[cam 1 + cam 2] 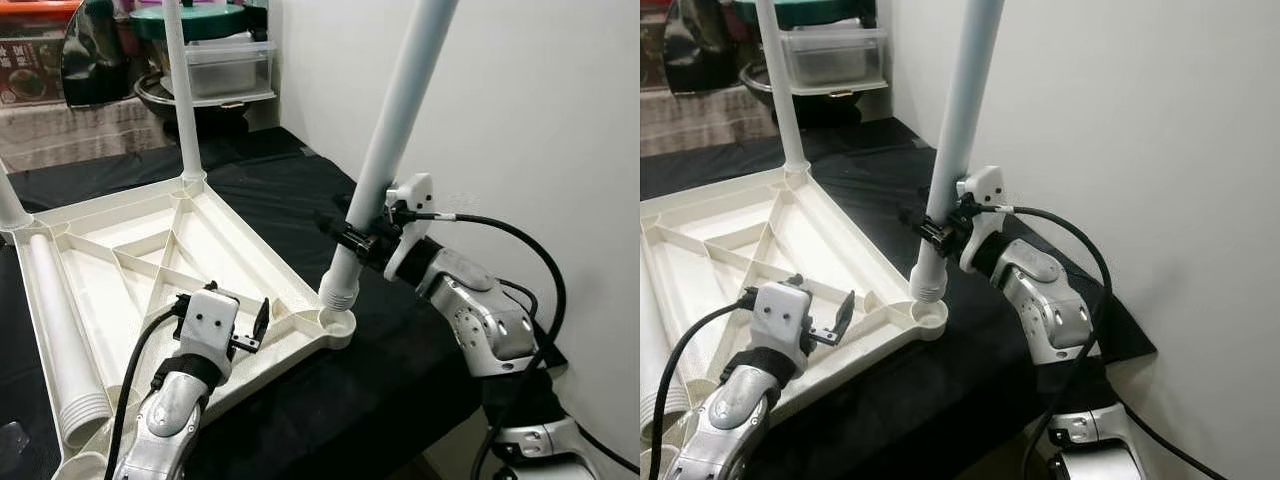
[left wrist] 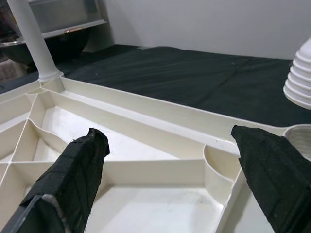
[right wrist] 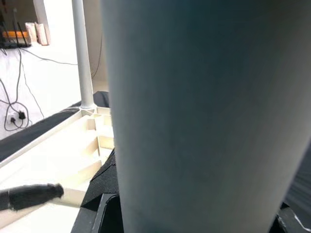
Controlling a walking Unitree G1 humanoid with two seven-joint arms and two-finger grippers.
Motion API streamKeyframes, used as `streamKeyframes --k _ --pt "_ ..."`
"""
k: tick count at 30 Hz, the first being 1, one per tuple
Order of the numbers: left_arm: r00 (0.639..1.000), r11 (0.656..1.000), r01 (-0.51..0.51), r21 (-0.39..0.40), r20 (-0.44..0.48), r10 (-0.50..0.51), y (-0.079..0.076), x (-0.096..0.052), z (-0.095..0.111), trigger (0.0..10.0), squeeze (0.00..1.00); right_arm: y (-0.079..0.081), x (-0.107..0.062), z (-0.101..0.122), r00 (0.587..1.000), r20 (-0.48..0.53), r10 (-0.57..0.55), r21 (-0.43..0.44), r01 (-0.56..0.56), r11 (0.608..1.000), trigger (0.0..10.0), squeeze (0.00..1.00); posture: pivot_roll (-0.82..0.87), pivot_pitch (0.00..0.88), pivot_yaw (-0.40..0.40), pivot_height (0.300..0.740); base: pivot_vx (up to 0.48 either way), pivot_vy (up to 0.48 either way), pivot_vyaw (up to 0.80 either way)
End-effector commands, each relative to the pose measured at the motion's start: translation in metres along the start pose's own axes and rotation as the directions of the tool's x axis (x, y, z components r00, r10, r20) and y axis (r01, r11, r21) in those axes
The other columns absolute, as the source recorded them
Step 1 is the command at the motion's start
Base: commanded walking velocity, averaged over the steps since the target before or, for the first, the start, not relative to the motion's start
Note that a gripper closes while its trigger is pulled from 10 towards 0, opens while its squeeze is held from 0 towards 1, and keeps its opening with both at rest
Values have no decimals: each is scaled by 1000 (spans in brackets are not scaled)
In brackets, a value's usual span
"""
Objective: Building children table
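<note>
The cream tabletop [image 1: 150, 260] lies upside down on a black cloth. One white leg [image 1: 180, 90] stands upright in its far corner, and another [image 1: 8, 205] stands at the left edge. A loose leg [image 1: 60, 340] lies inside the ribs at the left. My right gripper [image 1: 352, 238] is shut on a tilted white leg [image 1: 400, 100]. That leg's threaded end [image 1: 340, 290] hangs just above the near corner socket [image 1: 337, 323]. My left gripper [image 2: 167, 138] is open over the tabletop's near edge, close to that socket, with nothing between its fingers [image 2: 73, 174].
A white wall [image 1: 520, 100] runs close along the right. Plastic bins and a dark pot [image 1: 210, 60] are stacked at the back. The black cloth [image 1: 330, 400] runs well past the near corner socket.
</note>
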State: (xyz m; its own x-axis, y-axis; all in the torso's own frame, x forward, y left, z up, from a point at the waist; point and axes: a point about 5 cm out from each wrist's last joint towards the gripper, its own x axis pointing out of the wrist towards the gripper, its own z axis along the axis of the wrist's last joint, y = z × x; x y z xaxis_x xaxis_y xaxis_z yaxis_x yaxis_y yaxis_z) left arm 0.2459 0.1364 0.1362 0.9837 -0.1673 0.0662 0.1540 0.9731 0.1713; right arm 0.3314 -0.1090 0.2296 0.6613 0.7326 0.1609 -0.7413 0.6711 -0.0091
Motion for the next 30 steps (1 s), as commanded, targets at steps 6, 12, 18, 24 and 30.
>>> streamKeyframes --k 6,12,18,24,30 --pt "1000 1000 14 17 -21 -14 -5 -2 -4 10000 0 7 6 -1 1000 25 -10 38 9 999 10000 0 12 0 -95 740 0 0 0" --pt "1000 999 17 27 -23 -16 -6 -1 -4 10000 0 11 6 -5 999 44 -25 68 22 997 10000 0 10 0 -93 740 0 0 0" --pt "1000 999 19 26 -25 -18 -7 -2 -5 10000 0 12 8 -3 998 51 -30 23 29 999 10000 0 10 0 -93 740 0 -192 533" --pt "1000 1000 2 -15 -9 -3 -7 -3 -3 10000 0 9 10 1 995 78 -61 64 56 996 10000 0 14 0 -101 740 0 -400 667" --pt "1000 1000 4 -18 -18 -4 -7 -3 -3 10000 0 3 9 4 992 87 -87 62 82 995 10000 0 13 0 -103 740 0 0 0"
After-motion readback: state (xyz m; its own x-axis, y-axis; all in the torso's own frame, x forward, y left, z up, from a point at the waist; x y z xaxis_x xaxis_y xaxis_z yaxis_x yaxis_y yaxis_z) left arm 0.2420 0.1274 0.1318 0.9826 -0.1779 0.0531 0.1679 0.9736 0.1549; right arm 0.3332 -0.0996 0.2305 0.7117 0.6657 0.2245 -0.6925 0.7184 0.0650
